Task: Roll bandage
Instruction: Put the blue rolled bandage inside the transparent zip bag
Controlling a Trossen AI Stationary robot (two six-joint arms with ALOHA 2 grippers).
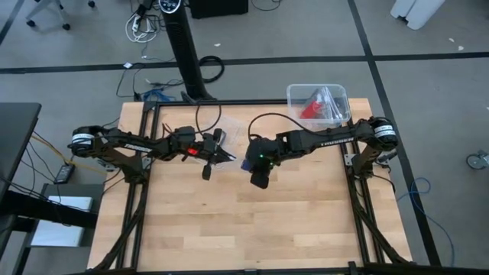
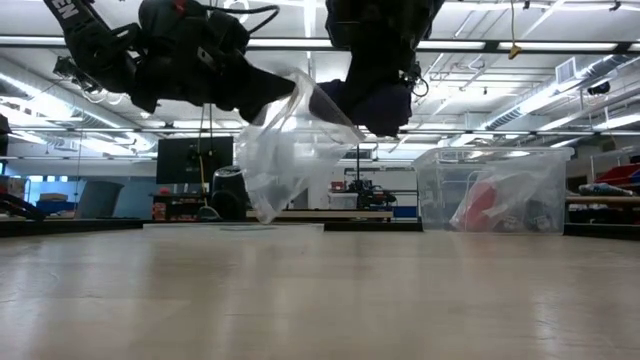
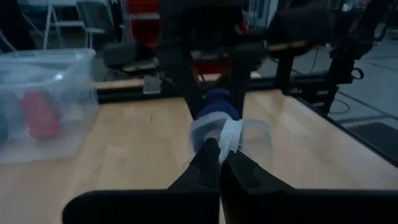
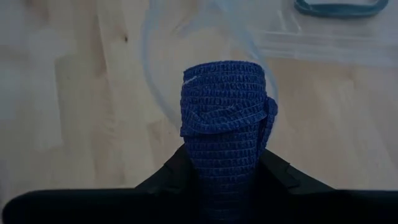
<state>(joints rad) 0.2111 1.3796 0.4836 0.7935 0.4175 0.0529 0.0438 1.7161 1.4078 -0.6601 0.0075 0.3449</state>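
Note:
The bandage [image 4: 227, 124] is a rolled-up dark blue roll, held in my right gripper [image 4: 225, 186] above the middle of the table [image 1: 252, 221]. In the high view it shows as a blue spot [image 1: 246, 163] at the gripper's tip. My left gripper [image 3: 219, 163] is shut on a clear plastic bag [image 2: 290, 150], which hangs in the air between the two arms. The roll [image 3: 217, 107] stands just beyond the bag's open rim; whether it touches the bag I cannot tell. My left gripper pinches a bunched bit of the bag's rim [image 3: 231, 138] between its two shut fingers, coming level from the table's left. The bag hangs below and beside the fingers, clear of the table, slack and puffed open. My right gripper pinches the roll's curved sides [image 4: 214, 165] between its two fingers, slanting down from the table's right. The roll lies along the fingers. Its free end [image 4: 224, 78] sticks out past the fingertips, lifted clear of the table.
A clear plastic box [image 1: 317, 103] with a red item [image 1: 309, 109] inside stands at the table's far right corner. Black frame rails [image 1: 137, 221] run along the table's left and right sides. The near half of the wooden top is bare.

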